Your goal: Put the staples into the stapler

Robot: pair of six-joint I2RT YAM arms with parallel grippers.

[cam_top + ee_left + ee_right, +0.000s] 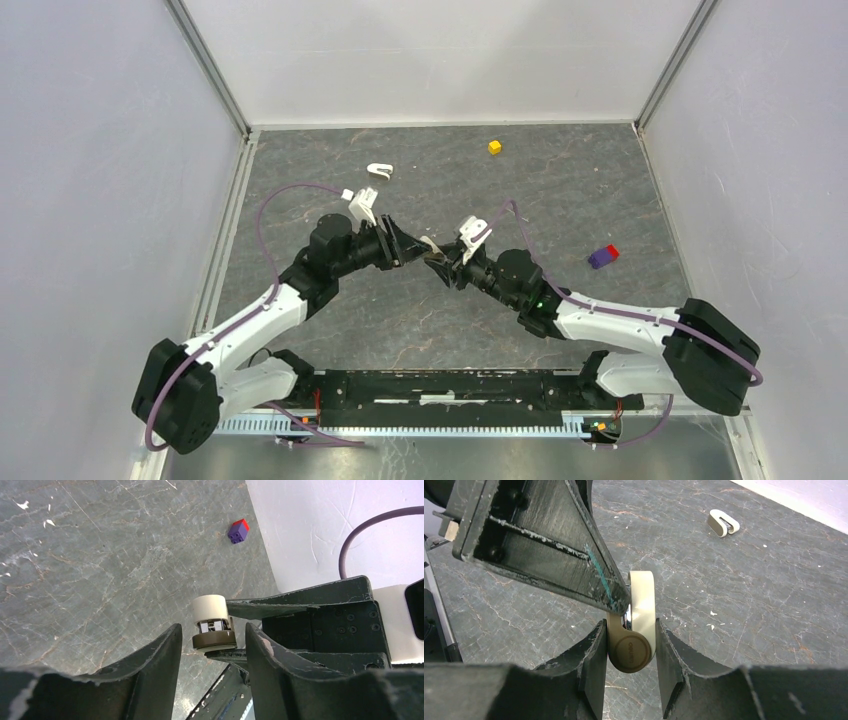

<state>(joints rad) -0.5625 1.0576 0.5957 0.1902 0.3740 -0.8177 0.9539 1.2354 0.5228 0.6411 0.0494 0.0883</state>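
The stapler (640, 611), cream with a brown round hinge end, is held off the table between the fingers of my right gripper (629, 630), which is shut on it. In the left wrist view the stapler (212, 611) shows end on, its metal channel visible between its white and brown arms. My left gripper (213, 635) is open, its tips on either side of that end without touching. In the top view both grippers meet mid-table, left (412, 250) and right (443, 265), with the stapler (430, 244) between them. No separate staples block shows.
A white U-shaped clip (380, 171) lies on the table behind the left arm and also shows in the right wrist view (723, 524). A yellow cube (494, 147) sits at the back. A purple and red block (603, 256) lies to the right (238, 531).
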